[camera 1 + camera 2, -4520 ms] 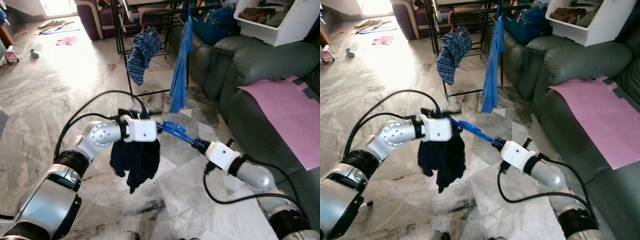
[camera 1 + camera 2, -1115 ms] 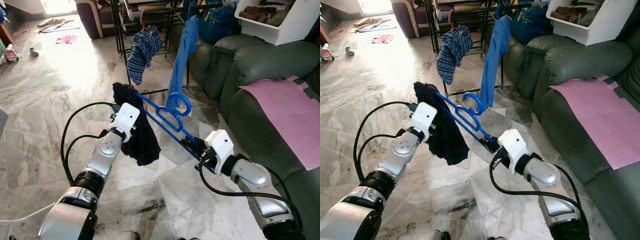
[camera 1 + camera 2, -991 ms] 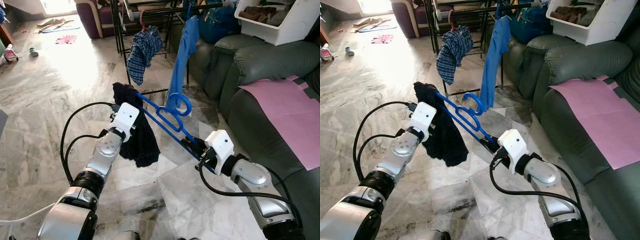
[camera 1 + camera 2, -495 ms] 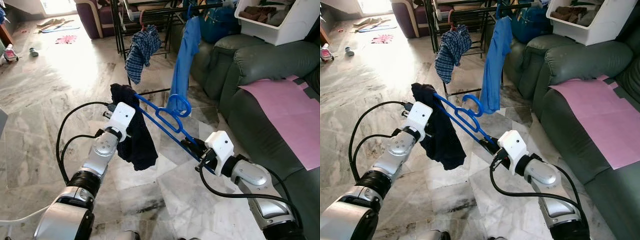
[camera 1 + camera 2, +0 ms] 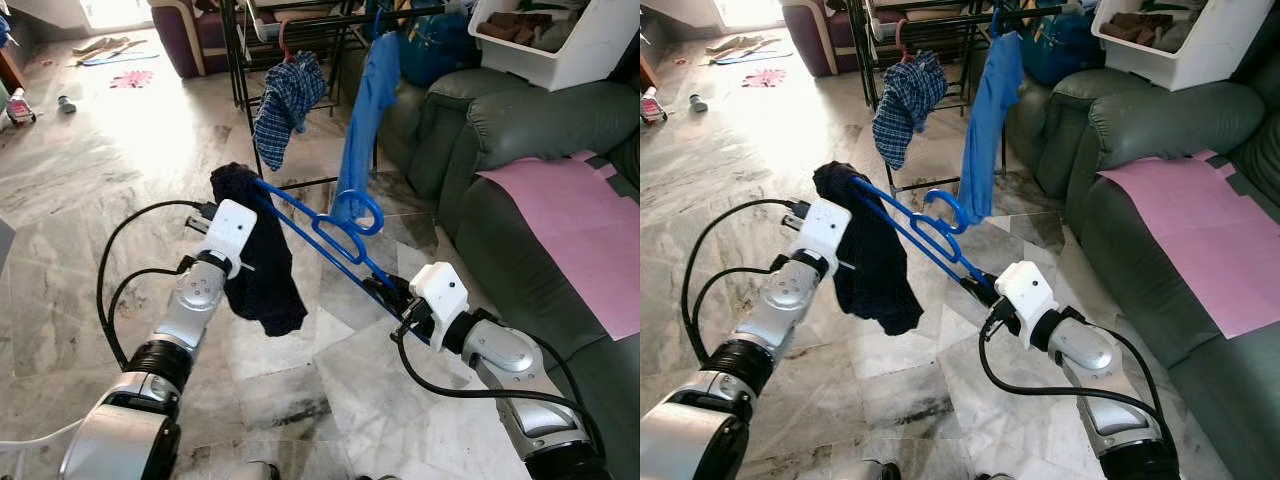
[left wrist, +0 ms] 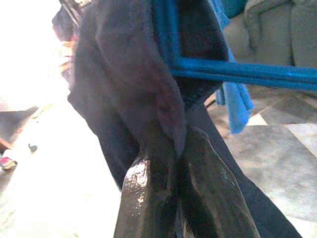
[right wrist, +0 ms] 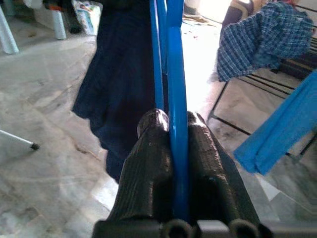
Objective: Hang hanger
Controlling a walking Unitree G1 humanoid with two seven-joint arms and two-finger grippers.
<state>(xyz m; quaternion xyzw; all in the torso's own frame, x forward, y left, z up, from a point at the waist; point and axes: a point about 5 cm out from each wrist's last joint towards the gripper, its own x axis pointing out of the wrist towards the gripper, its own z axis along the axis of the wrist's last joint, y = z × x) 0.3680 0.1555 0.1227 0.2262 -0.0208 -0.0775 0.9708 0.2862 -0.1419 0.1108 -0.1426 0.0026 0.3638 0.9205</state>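
A blue plastic hanger (image 5: 320, 232) stretches slantwise between my two arms, its hook (image 5: 362, 210) pointing up toward the rack. A dark navy garment (image 5: 262, 282) is draped over the hanger's left end and hangs down. My left gripper (image 6: 174, 148) is shut, pinching a fold of that dark cloth right beside the hanger's bar (image 6: 237, 72). My right gripper (image 7: 173, 119) is shut on the hanger's lower right end (image 5: 388, 290). The black drying rack (image 5: 243, 70) stands behind, beyond the hanger.
On the rack hang a plaid shirt (image 5: 285, 100) and a blue shirt (image 5: 362, 120). A dark green sofa (image 5: 520, 130) with a pink sheet (image 5: 580, 230) and a white bin (image 5: 560, 45) runs along the right. Marble floor (image 5: 100, 180) lies open to the left.
Since 4.5 s ago both arms turned the hanger's hook upward. In the last second my left gripper shifted left with the dark garment; the right barely moved.
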